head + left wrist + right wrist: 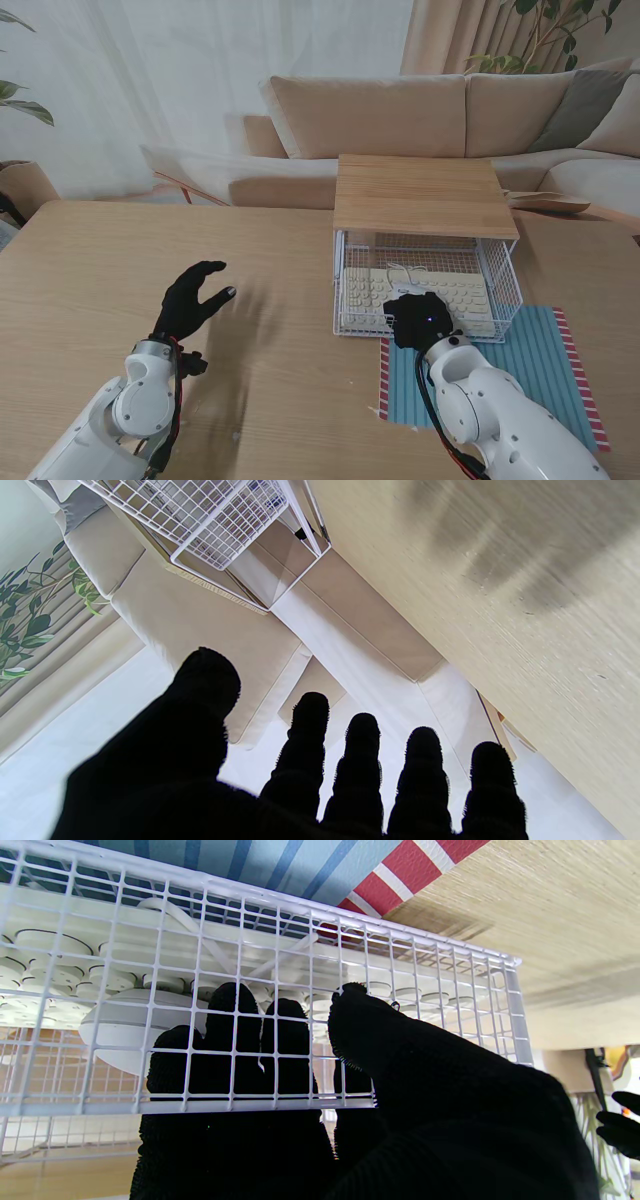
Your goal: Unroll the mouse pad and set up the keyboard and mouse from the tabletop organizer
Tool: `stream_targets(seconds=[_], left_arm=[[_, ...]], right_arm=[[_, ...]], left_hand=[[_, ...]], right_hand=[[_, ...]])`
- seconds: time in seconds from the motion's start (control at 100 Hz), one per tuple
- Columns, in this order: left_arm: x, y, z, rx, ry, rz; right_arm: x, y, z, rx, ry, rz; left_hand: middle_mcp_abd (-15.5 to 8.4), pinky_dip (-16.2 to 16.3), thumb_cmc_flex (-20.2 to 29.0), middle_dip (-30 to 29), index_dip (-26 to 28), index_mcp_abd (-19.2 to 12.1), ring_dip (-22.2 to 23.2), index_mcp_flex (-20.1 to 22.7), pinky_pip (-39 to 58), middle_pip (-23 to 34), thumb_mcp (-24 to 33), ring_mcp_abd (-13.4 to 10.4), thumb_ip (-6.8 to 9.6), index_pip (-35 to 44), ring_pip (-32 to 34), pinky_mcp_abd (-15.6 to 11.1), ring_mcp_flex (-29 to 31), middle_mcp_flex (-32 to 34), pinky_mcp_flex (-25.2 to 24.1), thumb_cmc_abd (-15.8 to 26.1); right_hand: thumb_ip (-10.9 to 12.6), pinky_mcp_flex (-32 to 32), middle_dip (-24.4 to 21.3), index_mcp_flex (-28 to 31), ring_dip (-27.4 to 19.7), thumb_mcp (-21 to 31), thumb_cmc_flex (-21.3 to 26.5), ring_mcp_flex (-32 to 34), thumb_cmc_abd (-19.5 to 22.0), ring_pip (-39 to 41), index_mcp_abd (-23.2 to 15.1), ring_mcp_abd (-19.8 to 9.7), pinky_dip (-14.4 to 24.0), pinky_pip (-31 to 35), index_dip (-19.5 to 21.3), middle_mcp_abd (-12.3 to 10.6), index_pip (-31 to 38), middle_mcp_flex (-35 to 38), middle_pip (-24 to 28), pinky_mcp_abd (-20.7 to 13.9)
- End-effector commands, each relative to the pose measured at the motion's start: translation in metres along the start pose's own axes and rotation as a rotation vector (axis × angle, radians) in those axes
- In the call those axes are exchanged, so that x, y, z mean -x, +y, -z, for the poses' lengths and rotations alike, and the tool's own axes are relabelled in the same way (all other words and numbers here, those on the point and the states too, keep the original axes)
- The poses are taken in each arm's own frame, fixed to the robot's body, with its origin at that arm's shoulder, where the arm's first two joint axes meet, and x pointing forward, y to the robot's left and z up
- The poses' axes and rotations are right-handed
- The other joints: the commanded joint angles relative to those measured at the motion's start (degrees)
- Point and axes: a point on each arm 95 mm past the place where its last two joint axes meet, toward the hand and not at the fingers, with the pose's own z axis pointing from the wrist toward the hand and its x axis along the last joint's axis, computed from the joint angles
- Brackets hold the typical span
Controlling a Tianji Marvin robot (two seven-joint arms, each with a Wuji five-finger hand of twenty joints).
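Note:
The organizer has a wooden top (425, 195) and a white wire drawer (507, 290) standing pulled out toward me. A cream keyboard (440, 288) lies in the drawer, with a white cable across it. Seen through the mesh in the right wrist view, a white mouse (115, 1022) rests on the keyboard (50, 970). My right hand (420, 318) is at the drawer's front wall (425, 990), fingers inside beside the mouse and thumb (380, 1040) outside. The blue striped mouse pad (535, 365) lies flat under and nearer to me than the drawer. My left hand (190, 300) hovers open over bare table.
The wooden table (150, 260) stretches wide on the left. A beige sofa (400, 115) stands beyond the far edge. In the left wrist view the organizer's wire side (215, 525) shows past my spread left hand (310, 780).

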Motion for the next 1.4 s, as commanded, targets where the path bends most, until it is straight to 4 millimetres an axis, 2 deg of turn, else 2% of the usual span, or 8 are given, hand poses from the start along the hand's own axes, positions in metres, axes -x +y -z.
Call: stream_targets(seconds=[0.0, 0.77, 1.39], left_arm=[[-0.001, 0.002, 0.000, 0.008, -0.003, 0.004], [-0.001, 0.003, 0.001, 0.011, -0.004, 0.002], [0.000, 0.002, 0.000, 0.005, -0.006, 0.002]], right_arm=[[-0.005, -0.003, 0.004, -0.019, 0.015, 0.000], [-0.010, -0.001, 0.025, -0.024, 0.039, 0.031], [-0.022, 0.002, 0.026, -0.033, 0.048, -0.024]], left_hand=[[0.53, 1.39, -0.86, -0.17, -0.41, -0.06, 0.88, 0.29, -2.35, 0.08, -1.48, -0.75, 2.54, -0.57, -1.23, 0.02, -1.72, -1.24, -0.46, 1.00], [0.54, 1.55, -0.83, -0.22, -0.43, 0.00, 0.90, 0.39, -2.47, -0.01, -1.61, -0.86, 2.54, -0.62, -1.36, 0.02, -1.71, -1.23, -0.45, 1.11], [0.47, 1.69, -0.81, -0.18, -0.43, -0.01, 0.94, 0.39, -2.58, 0.06, -1.60, -0.85, 2.55, -0.63, -1.42, 0.03, -1.72, -1.19, -0.47, 1.09]], right_hand=[[0.87, -0.85, 0.72, 3.86, 4.33, 4.40, 6.15, 2.98, 2.67, 10.14, -6.53, 0.44, 1.68, 1.91, 3.07, 1.54, 3.76, -0.79, 1.82, -1.97], [0.96, -0.60, 0.69, 3.46, 4.31, 3.64, 5.93, 3.05, 3.05, 9.52, -6.90, -0.31, 1.54, 1.12, 3.15, 0.83, 3.34, -0.73, 1.45, -2.59], [1.22, 0.56, 0.59, 2.01, 4.30, 2.41, 6.12, 3.89, 3.14, 9.49, -5.73, -0.15, 1.60, 1.52, 1.92, 1.51, 3.39, -0.59, 1.26, -1.95]])
